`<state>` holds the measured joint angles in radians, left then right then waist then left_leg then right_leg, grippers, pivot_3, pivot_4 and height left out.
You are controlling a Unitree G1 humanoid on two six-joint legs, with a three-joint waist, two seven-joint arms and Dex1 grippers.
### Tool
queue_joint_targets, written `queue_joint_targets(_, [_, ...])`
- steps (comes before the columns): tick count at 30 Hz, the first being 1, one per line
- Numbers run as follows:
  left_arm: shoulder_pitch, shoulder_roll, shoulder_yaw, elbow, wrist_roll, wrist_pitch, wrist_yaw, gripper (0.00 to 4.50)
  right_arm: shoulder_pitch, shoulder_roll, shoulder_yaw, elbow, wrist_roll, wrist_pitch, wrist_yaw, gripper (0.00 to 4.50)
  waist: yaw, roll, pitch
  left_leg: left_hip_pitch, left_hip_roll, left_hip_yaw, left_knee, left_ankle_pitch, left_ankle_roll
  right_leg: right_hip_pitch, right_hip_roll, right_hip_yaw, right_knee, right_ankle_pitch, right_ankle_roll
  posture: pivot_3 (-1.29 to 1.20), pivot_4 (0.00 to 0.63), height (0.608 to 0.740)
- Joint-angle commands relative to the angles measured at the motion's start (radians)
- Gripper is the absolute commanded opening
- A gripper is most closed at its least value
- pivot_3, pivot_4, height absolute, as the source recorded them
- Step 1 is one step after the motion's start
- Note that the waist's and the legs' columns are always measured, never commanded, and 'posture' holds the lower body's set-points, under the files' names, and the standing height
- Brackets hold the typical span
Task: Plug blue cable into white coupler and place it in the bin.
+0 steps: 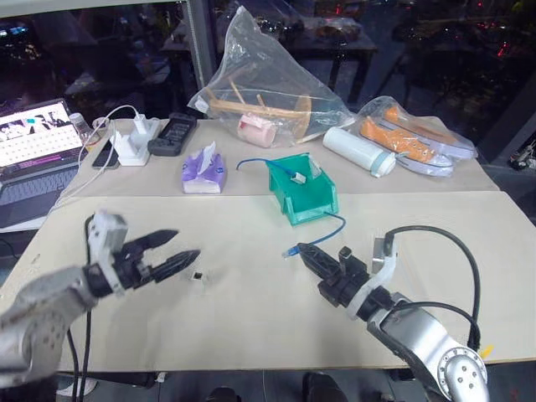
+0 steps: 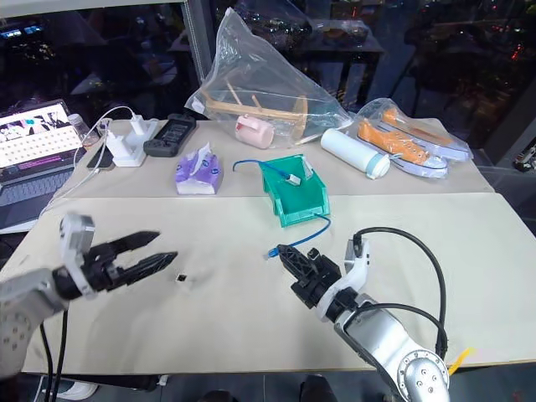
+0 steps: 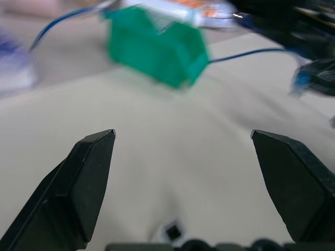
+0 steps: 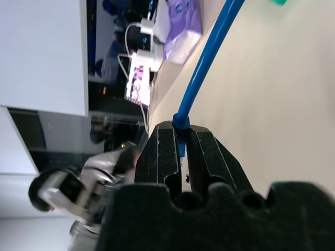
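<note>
The right gripper [image 1: 303,254] is clamped on the blue cable [image 1: 328,230] just behind its plug; in the right wrist view the cable [image 4: 207,60] rises straight out from between the 2 closed fingers [image 4: 157,157]. From there the cable curves back over the worktop [image 1: 251,310] to the front of the bin [image 1: 303,191], a teal box standing near the middle of the worktop. A second blue cable [image 1: 251,162] with its own white piece lies in and behind that bin. The left gripper [image 1: 180,249] hangs with its 2 fingers [image 3: 86,178] spread wide and nothing between them. The white coupler [image 1: 198,275] lies loose on the worktop just beside the left gripper's tips, well apart from the bin
</note>
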<state>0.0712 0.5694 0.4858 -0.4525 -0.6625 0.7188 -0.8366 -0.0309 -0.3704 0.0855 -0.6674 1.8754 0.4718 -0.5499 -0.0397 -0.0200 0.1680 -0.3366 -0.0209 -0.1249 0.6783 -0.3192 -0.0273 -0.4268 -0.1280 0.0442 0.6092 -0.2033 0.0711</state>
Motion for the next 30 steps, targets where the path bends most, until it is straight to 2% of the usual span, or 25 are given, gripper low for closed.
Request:
queue_joint_targets(1, [0.114, -0.104, -0.035, -0.121, 0.08, -0.129, 0.122, 4.48, -0.009, -0.008, -0.004, -0.022, 0.043, 0.008, 0.013, 0.0, 0.007, 0.0, 0.0, 0.0, 0.0, 0.0, 0.0, 0.0, 0.0, 0.0, 0.0, 0.0, 0.0, 0.0, 0.0, 0.0, 0.15, 0.74])
queue_joint_targets(5, [0.243, -0.251, -0.165, -0.13, 0.235, -0.289, 0.244, 4.48, -0.008, -0.009, -0.001, -0.027, 0.054, 0.002, 0.005, 0.0, 0.021, -0.001, -0.001, 0.001, 0.0, 0.001, 0.001, 0.0, 0.0, 0.002, 0.0, 0.0, 0.0, 0.0, 0.0, 0.0, 0.15, 0.74])
queue_joint_targets(7, [0.26, -0.292, -0.233, -0.112, 0.301, -0.3, 0.317, 4.48, -0.005, -0.011, -0.002, -0.031, 0.054, 0.0, 0.002, 0.0, 0.025, 0.0, -0.001, 0.002, 0.0, 0.001, 0.001, 0.0, 0.0, 0.003, 0.0, 0.0, 0.001, 0.0, -0.001, 0.0, 0.15, 0.74])
queue_joint_targets(17, [0.128, -0.394, -0.409, 0.036, 0.44, -0.313, 0.507, 4.48, 0.005, -0.064, -0.04, -0.06, 0.051, -0.007, -0.013, 0.0, 0.024, 0.0, -0.003, 0.001, 0.0, 0.0, 0.001, 0.0, 0.0, 0.004, 0.0, 0.0, 0.001, 0.001, -0.001, 0.0, 0.15, 0.74])
queue_joint_targets(19, [0.123, -0.401, -0.418, 0.067, 0.459, -0.32, 0.534, 3.96, 0.011, -0.073, -0.048, -0.068, 0.051, -0.011, -0.02, 0.0, 0.024, 0.002, -0.004, 0.001, 0.0, 0.0, 0.001, 0.0, 0.0, 0.004, 0.0, 0.0, 0.001, 0.001, -0.001, 0.0, 0.15, 0.74])
queue_joint_targets(20, [0.123, -0.392, -0.43, 0.078, 0.476, -0.331, 0.534, 3.89, 0.014, -0.076, -0.052, -0.072, 0.052, -0.013, -0.023, 0.0, 0.025, 0.002, -0.004, 0.001, 0.0, 0.0, 0.001, 0.0, 0.0, 0.004, 0.0, 0.0, 0.001, 0.001, -0.001, 0.0, 0.15, 0.74])
queue_joint_targets(23, [0.124, -0.384, -0.437, 0.089, 0.497, -0.349, 0.547, 2.94, 0.023, -0.083, -0.056, -0.084, 0.051, -0.02, -0.029, 0.0, 0.025, 0.003, -0.005, 0.002, 0.0, 0.0, 0.001, 0.0, 0.0, 0.004, 0.0, 0.0, 0.001, 0.001, -0.001, 0.0, 0.15, 0.74])
queue_joint_targets(24, [0.123, -0.377, -0.439, 0.092, 0.498, -0.353, 0.543, 2.46, 0.026, -0.083, -0.056, -0.086, 0.048, -0.022, -0.03, 0.0, 0.025, 0.003, -0.005, 0.002, 0.0, 0.0, 0.001, 0.0, 0.0, 0.005, 0.0, 0.0, 0.001, 0.001, -0.001, 0.0, 0.15, 0.74])
queue_joint_targets(26, [0.113, -0.358, -0.448, 0.103, 0.496, -0.36, 0.52, 1.85, 0.029, -0.081, -0.055, -0.089, 0.041, -0.027, -0.03, 0.0, 0.025, 0.004, -0.006, 0.002, 0.0, 0.0, 0.001, 0.0, 0.0, 0.005, 0.0, 0.0, 0.001, 0.0, -0.001, 0.0, 0.15, 0.74])
queue_joint_targets(28, [0.09, -0.337, -0.467, 0.118, 0.492, -0.372, 0.484, 1.01, 0.033, -0.079, -0.054, -0.088, 0.034, -0.03, -0.028, 0.0, 0.025, 0.005, -0.006, 0.002, 0.0, 0.0, 0.001, 0.0, 0.0, 0.005, 0.0, 0.0, 0.001, 0.0, 0.0, 0.0, 0.15, 0.74])
queue_joint_targets(30, [0.03, -0.293, -0.525, 0.133, 0.496, -0.37, 0.408, 0.68, 0.032, -0.081, -0.057, -0.078, 0.015, -0.029, -0.021, 0.0, 0.028, 0.005, -0.006, 0.002, 0.0, 0.0, 0.001, 0.0, 0.0, 0.005, 0.0, 0.0, 0.001, 0.0, 0.0, 0.0, 0.15, 0.74])
